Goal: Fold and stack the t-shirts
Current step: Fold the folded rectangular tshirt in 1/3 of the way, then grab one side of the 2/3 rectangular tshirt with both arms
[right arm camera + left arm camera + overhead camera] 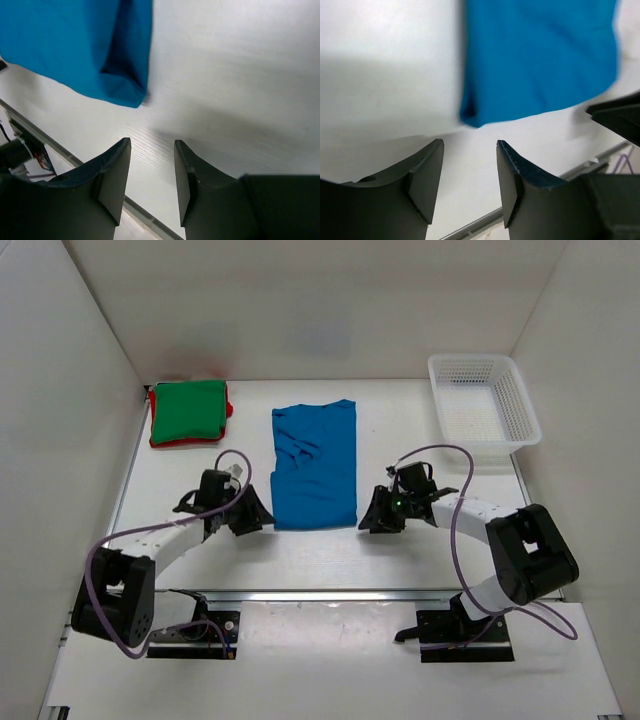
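Lying flat on the counter [410, 415], the blue shirt [315, 465] has bare margins beside both long edges. The left fingers [427, 175] and right fingers [112, 175] flank its near corners, spread and empty (green shirt [187, 410] far-left, by the wall).

Two dark fingers of the left gripper [470, 160] stand apart over a white table [385, 60], holding nothing. The corner of a blue shirt [540, 55] lies just beyond them.
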Action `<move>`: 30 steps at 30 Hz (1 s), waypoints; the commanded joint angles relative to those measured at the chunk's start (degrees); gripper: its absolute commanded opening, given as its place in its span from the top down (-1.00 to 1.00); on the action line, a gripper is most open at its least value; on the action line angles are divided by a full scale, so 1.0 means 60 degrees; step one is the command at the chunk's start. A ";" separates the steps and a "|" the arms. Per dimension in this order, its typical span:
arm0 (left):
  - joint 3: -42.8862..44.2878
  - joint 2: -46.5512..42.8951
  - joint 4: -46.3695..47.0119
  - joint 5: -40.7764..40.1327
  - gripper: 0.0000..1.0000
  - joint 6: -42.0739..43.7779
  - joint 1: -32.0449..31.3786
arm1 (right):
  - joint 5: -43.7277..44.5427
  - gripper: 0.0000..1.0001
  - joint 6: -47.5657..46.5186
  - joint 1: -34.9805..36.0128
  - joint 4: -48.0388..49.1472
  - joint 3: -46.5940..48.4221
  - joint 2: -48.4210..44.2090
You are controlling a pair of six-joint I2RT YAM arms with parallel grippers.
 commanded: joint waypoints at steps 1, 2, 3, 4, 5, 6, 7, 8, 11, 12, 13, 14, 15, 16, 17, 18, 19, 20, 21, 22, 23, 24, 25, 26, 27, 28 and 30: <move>-0.0981 -0.0485 0.0773 -0.1332 -0.14 -0.1226 -0.0411 | 0.0611 0.25 0.1505 0.0436 0.2101 -0.0592 -0.0355; -0.1057 -0.0516 0.1035 -0.1436 -0.13 -0.1576 -0.0515 | 0.0757 0.24 0.1724 0.0540 0.2378 -0.0651 -0.0253; -0.1101 -0.0501 0.1241 -0.1684 -0.16 -0.1812 -0.0675 | 0.0947 0.24 0.2002 0.0628 0.2598 -0.0667 -0.0194; -0.1130 -0.0385 0.1330 -0.1802 -0.16 -0.2031 -0.0764 | 0.1079 0.23 0.2121 0.0745 0.2905 -0.0739 -0.0034; -0.1160 -0.0239 0.1563 -0.1876 -0.17 -0.2150 -0.0866 | 0.1080 0.22 0.2224 0.0819 0.3082 -0.0769 0.0113; -0.1145 -0.0020 0.1739 -0.1978 -0.20 -0.2354 -0.0954 | 0.1168 0.22 0.2384 0.0776 0.3389 -0.0784 0.0245; -0.1145 0.0243 0.1958 -0.2023 -0.21 -0.2530 -0.1028 | 0.1125 0.20 0.2531 0.0761 0.3595 -0.0726 0.0449; -0.1102 0.0376 0.2251 -0.2067 -0.18 -0.2633 -0.1116 | 0.1139 0.19 0.2561 0.0790 0.3742 -0.0653 0.0727; -0.0781 0.1268 0.2969 -0.2068 -0.15 -0.2985 -0.1248 | 0.1256 0.36 0.2766 0.0819 0.4095 -0.0332 0.1328; -0.0721 0.1416 0.3102 -0.1951 0.00 -0.3044 -0.1263 | 0.1314 0.51 0.2680 0.0761 0.3979 -0.0286 0.1460; -0.0619 0.1708 0.3248 -0.1848 0.34 -0.3015 -0.1307 | 0.1344 0.90 0.2635 0.0775 0.4007 -0.0242 0.1520; -0.0531 0.1914 0.3279 -0.1731 0.54 -0.3015 -0.1234 | 0.1330 1.00 0.2664 0.0834 0.4007 -0.0256 0.1520; -0.0516 0.1988 0.3337 -0.1556 0.97 -0.2943 -0.1292 | 0.1301 1.00 0.2679 0.0791 0.3978 -0.0431 0.1433; -0.0631 0.1916 0.3250 -0.1482 1.00 -0.2840 -0.1292 | 0.1286 0.99 0.2708 0.0776 0.3891 -0.0534 0.1288; -0.0778 0.1756 0.3163 -0.1409 1.00 -0.2665 -0.1263 | 0.1300 1.00 0.2621 0.0790 0.3658 -0.0694 0.0996; -0.0910 0.1450 0.2915 -0.1321 1.00 -0.2562 -0.1307 | 0.1257 1.00 0.2562 0.0819 0.3626 -0.0957 0.0703; -0.1244 0.1244 0.2550 -0.1233 1.00 -0.2300 -0.1249 | 0.1242 1.00 0.2446 0.0834 0.3351 -0.1076 0.0338; -0.1509 0.0662 0.2314 -0.1232 1.00 -0.2022 -0.1321 | 0.1155 1.00 0.2299 0.0965 0.3000 -0.1338 0.0145; -0.1656 0.0322 0.1747 -0.1276 1.00 -0.1917 -0.1307 | 0.1096 1.00 0.2240 0.1053 0.2866 -0.1529 -0.0292; -0.2049 -0.0319 0.1146 -0.1320 1.00 -0.1713 -0.1249 | 0.1110 1.00 0.2094 0.1213 0.2502 -0.1749 -0.0760; -0.2430 -0.1094 0.0633 -0.1291 1.00 -0.1639 -0.1190 | 0.1095 1.00 0.2020 0.1244 0.2165 -0.1881 -0.0982; -0.2724 -0.1914 0.0352 -0.1233 1.00 -0.1624 -0.1233 | 0.1139 1.00 0.2020 0.1549 0.1842 -0.2115 -0.1420; -0.2843 -0.2328 -0.0129 -0.1131 1.00 -0.1609 -0.1234 | 0.1154 1.00 0.2165 0.1842 0.1708 -0.2334 -0.1830; -0.3047 -0.3043 -0.0555 -0.1188 1.00 -0.1754 -0.1393 | 0.1168 1.00 0.2239 0.2193 0.1620 -0.2540 -0.2023; -0.3224 -0.3761 -0.0675 -0.1174 1.00 -0.2103 -0.1482 | 0.1168 1.00 0.2471 0.2312 0.1634 -0.2759 -0.2387; -0.3370 -0.4304 -0.0807 -0.1188 1.00 -0.2281 -0.1802 | 0.1154 1.00 0.2575 0.2546 0.1634 -0.2993 -0.2681; -0.3415 -0.4834 -0.0852 -0.1202 1.00 -0.2866 -0.2125 | 0.1052 1.00 0.2970 0.2840 0.1809 -0.3301 -0.2961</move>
